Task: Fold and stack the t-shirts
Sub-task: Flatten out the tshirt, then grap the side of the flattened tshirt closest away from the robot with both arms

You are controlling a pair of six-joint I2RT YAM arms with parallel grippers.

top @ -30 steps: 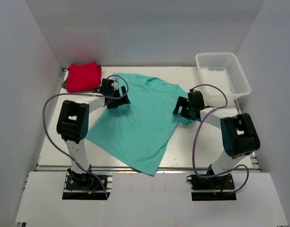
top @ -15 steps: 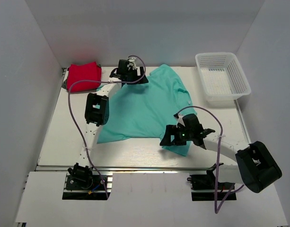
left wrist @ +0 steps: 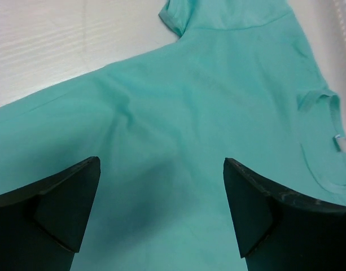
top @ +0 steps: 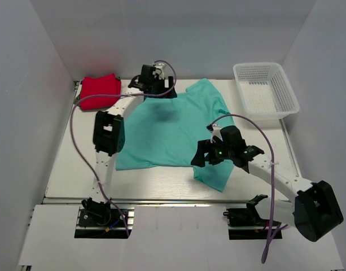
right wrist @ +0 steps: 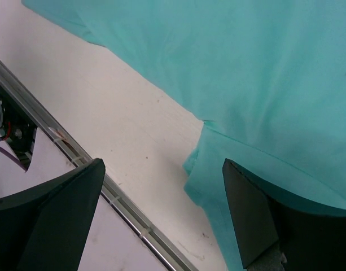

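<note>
Now my jaws hang open, empty, over the teal cloth t-shirt; folding likely needs an edge gripped next.

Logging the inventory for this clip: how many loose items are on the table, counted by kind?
T-shirts: 3 (teal t-shirt, red t-shirt, dark t-shirt)
Basket: 1
Total: 4
</note>
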